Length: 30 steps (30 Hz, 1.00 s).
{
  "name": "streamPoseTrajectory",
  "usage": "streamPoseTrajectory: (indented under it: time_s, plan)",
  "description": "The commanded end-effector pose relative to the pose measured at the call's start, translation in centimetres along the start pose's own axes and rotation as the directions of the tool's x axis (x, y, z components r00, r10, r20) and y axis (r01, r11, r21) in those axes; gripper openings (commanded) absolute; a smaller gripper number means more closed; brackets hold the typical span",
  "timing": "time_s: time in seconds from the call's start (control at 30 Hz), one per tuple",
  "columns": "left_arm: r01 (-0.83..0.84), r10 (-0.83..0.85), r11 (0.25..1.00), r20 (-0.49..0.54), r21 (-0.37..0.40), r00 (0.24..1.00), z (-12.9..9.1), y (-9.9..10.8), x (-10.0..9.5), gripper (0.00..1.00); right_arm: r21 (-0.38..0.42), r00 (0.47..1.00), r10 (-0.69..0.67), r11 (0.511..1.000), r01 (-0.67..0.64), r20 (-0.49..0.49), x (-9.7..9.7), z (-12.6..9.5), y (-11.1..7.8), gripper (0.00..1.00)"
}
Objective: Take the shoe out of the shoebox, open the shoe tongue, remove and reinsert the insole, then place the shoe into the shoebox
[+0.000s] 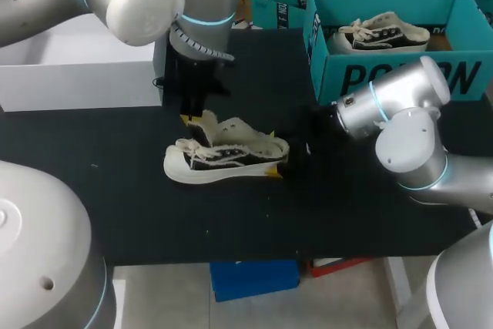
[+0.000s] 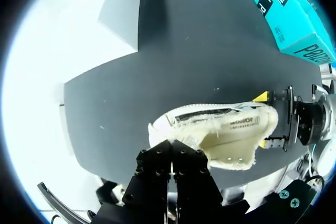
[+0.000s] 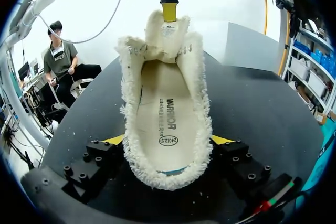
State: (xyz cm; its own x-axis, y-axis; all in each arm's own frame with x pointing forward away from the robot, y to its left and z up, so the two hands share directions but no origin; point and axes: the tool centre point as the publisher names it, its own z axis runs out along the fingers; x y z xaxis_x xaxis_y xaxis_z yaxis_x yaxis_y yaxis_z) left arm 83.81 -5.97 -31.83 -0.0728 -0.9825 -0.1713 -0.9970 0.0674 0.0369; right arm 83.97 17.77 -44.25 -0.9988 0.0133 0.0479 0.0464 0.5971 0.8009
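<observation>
A cream and black canvas shoe [image 1: 227,161] stands on its sole in the middle of the black table [image 1: 115,190], toe to the left. My left gripper [image 1: 190,119] hangs over it, shut on the tip of the tongue [image 3: 167,32] and holding it up away from the opening. My right gripper [image 1: 277,163] is at the heel, one yellow-tipped finger [image 3: 114,140] on each side of the heel and touching it. Through the shoe's mouth the right wrist view shows the cream insole [image 3: 164,114] lying flat inside. In the left wrist view the shoe [image 2: 220,135] sits just ahead of the shut fingers.
The open teal shoebox [image 1: 385,75] stands at the back right with a second shoe [image 1: 381,35] in it. A white box [image 1: 77,75] stands at the back left. The table's front edge is some way below the shoe.
</observation>
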Motion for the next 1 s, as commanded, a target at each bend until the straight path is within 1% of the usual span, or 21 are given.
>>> streamPoseTrajectory:
  time_s: [0.03,0.1,0.17,0.33,0.67,0.7,0.73,0.77,0.8,0.83,0.9,1.0]
  plan:
    - [-0.019,0.020,1.000,-0.044,0.010,0.999,0.8,0.6,-0.8,0.00,0.001,1.000,0.001,1.000,-0.001,0.001,-0.1,0.2,-0.2,0.00]
    - [-0.028,0.029,0.999,-0.040,0.015,0.999,1.0,0.8,-1.0,0.00,0.001,1.000,0.001,1.000,-0.001,0.001,-0.1,0.2,-0.2,0.00]
    - [-0.028,0.029,0.999,-0.024,0.041,0.999,1.0,1.0,-1.2,0.00,0.001,1.000,0.001,1.000,-0.001,0.001,-0.1,0.2,-0.2,0.00]
    - [-0.022,0.023,0.998,-0.009,0.060,1.000,1.1,1.4,-1.6,0.00,0.001,1.000,0.001,1.000,-0.001,0.001,-0.1,0.2,-0.2,0.00]
    - [-0.013,0.013,1.000,0.007,0.010,1.000,2.3,1.3,-2.1,0.00,0.001,1.000,0.001,1.000,-0.001,0.001,-0.1,0.2,-0.2,0.00]
    - [-0.015,0.015,1.000,0.006,0.006,1.000,2.3,1.3,-2.1,0.12,0.001,1.000,0.001,1.000,-0.001,0.001,-0.1,0.2,-0.2,0.00]
    - [-0.020,0.020,1.000,0.003,0.001,1.000,2.2,1.2,-2.1,0.40,0.001,1.000,0.001,1.000,-0.001,0.001,-0.1,0.2,-0.2,0.00]
    - [-0.026,0.026,1.000,-0.005,-0.011,1.000,2.2,1.1,-2.1,0.90,0.001,1.000,0.001,1.000,-0.001,0.001,-0.1,0.2,-0.2,0.00]
    - [-0.036,0.036,0.999,-0.012,-0.020,0.999,2.1,1.0,-2.2,1.00,0.001,1.000,0.001,1.000,-0.001,0.001,-0.1,0.2,-0.2,0.00]
    - [-0.048,0.047,0.999,-0.020,-0.022,0.999,2.0,0.9,-2.2,1.00,0.001,1.000,0.001,1.000,-0.001,0.001,-0.1,0.2,-0.2,0.00]
    - [-0.086,0.082,0.995,-0.064,-0.053,0.995,1.5,0.6,-2.4,1.00,0.001,1.000,0.001,1.000,-0.001,0.001,-0.1,0.2,-0.2,0.00]
    - [-0.182,0.173,0.982,-0.134,-0.056,0.976,0.0,0.1,-3.0,1.00,0.001,1.000,0.001,1.000,-0.001,0.001,-0.1,0.2,-0.2,0.00]
